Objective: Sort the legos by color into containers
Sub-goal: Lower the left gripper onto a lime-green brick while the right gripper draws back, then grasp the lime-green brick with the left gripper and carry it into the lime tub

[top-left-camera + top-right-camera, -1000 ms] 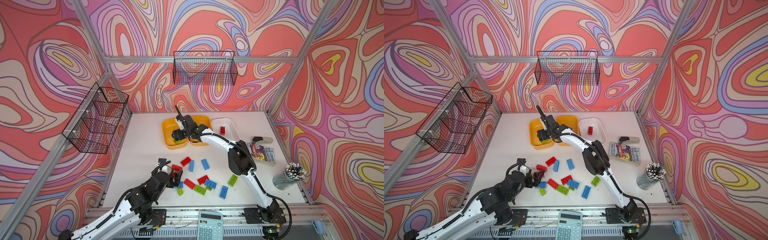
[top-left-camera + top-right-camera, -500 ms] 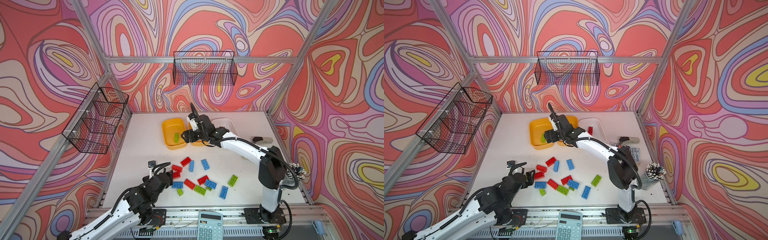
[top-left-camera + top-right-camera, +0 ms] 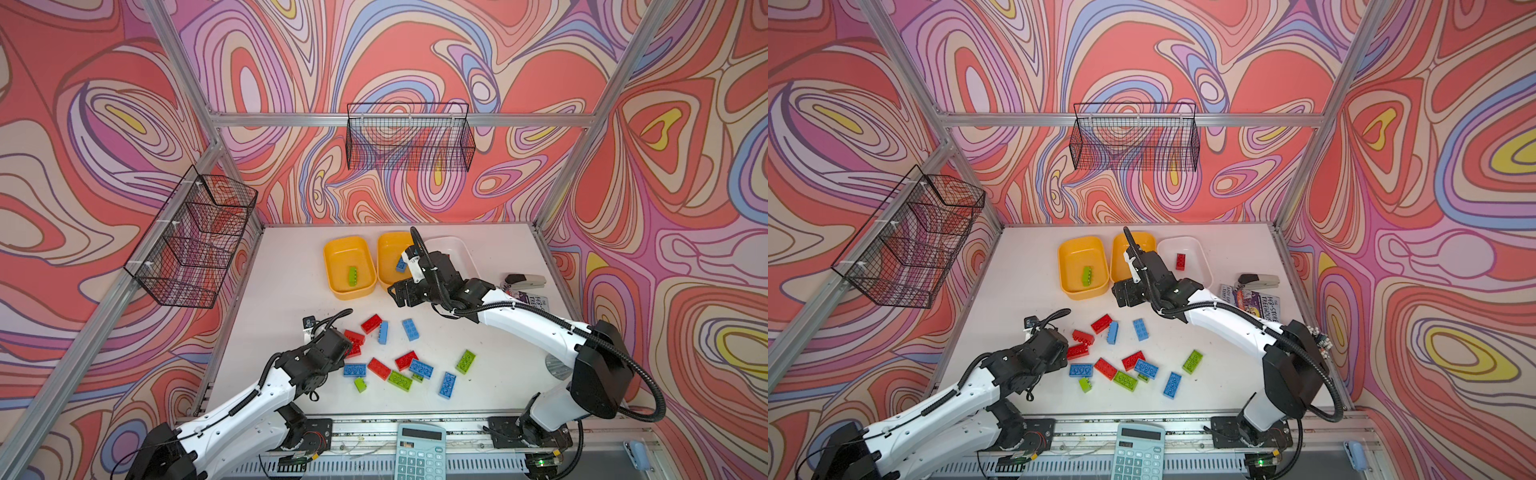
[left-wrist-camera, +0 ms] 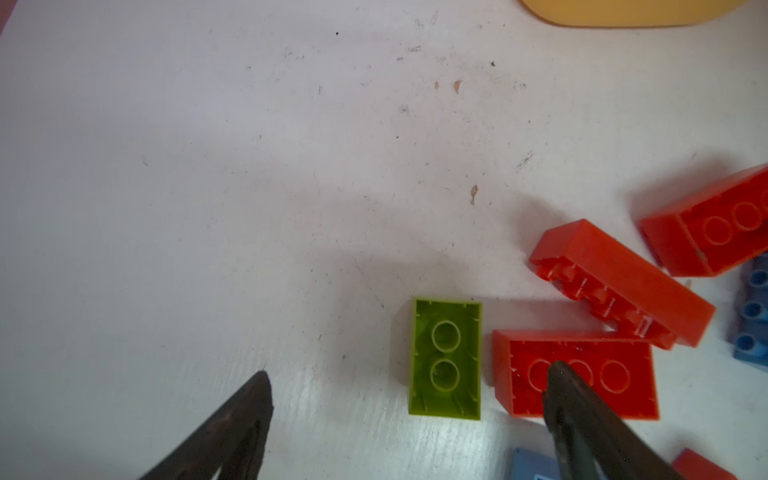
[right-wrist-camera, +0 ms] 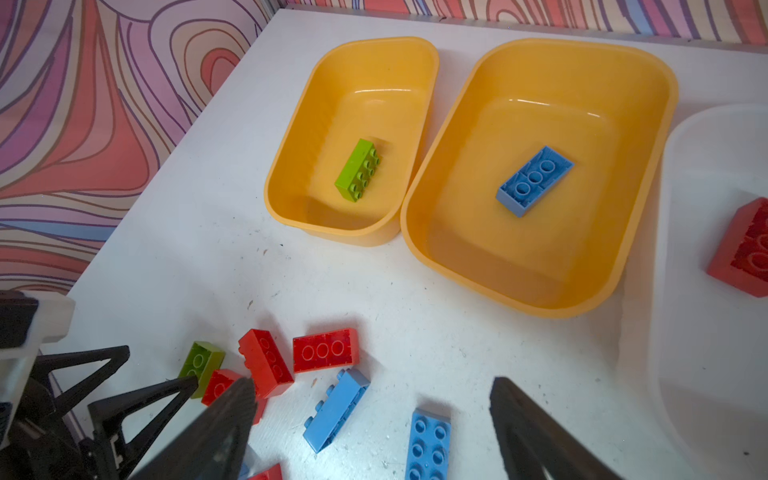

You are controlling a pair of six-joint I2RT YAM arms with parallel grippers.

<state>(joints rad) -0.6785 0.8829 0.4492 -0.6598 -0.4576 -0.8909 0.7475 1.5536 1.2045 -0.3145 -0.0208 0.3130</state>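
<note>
The small lime brick [image 4: 445, 357] lies hollow side up on the white table [image 4: 208, 166], at the left fringe of the loose legos [image 3: 406, 360]. The left gripper [image 4: 409, 372] hangs over it with fingers spread wide and nothing pinched. One fingertip [image 4: 249, 407] is over bare table, well apart from the small lime brick. The other overlaps a red brick [image 4: 623, 374], also hollow side up, just beside the small lime brick with a thin strip of table between them. Whether that tip touches the red brick cannot be told. The small lime brick sits between the fingers, off-centre, nearer the red brick's side. A tipped red brick [image 4: 623, 282] lies on its side just past that neighbour.

Away from the red brick, the table beside the small lime brick is bare out to its left edge, and bare again toward the tubs.

Beyond the small lime brick, toward the back wall, the right gripper [image 5: 372, 384] hovers above the table, fingers wide apart and empty. Farther that way three tubs stand in a row. The left yellow tub [image 5: 316, 104] holds a long lime brick [image 5: 357, 170], the middle yellow tub [image 5: 469, 145] a blue brick [image 5: 535, 180], and the white tub [image 5: 715, 353] a lone red brick [image 5: 744, 249].
</note>
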